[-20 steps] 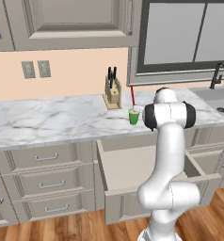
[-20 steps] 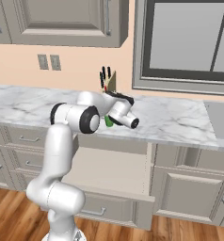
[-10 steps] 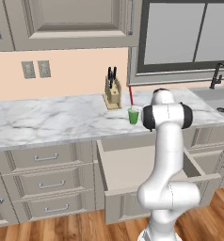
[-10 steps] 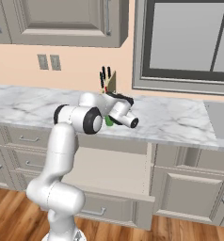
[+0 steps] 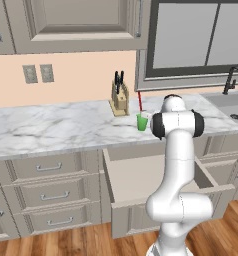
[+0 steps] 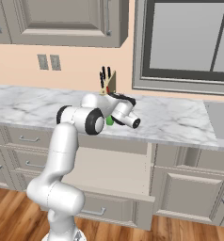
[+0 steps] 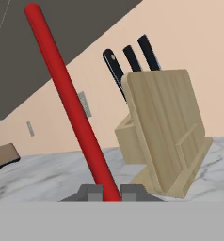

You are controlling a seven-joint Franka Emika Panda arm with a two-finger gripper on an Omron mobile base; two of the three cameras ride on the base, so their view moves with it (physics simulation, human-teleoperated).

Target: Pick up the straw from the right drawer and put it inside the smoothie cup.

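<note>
Straw [image 7: 69, 108] pinched between tool [image 7: 112, 193] fingertips, bottom centre of hand view; standing above smoothie cup [image 5: 142, 122] at centre frame. Risk judged: tilted straw snagged on rim, cup tipped near knife block [image 7: 163, 132]. Right drawer [image 5: 141, 175] left open below.

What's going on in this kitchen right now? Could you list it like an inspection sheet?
Surface: marble counter, grey-veined.
Job's things: red straw stands in the green cup on the counter; wide drawer pulled open, beige inside.
Clutter: wooden knife block beside the cup.
Grippers: gripper close around the straw's lower end; grip cannot be confirmed.
Cables: nothing seen.
Surroundings: sink with dark tap, window, wall outlets, wood floor.
</note>
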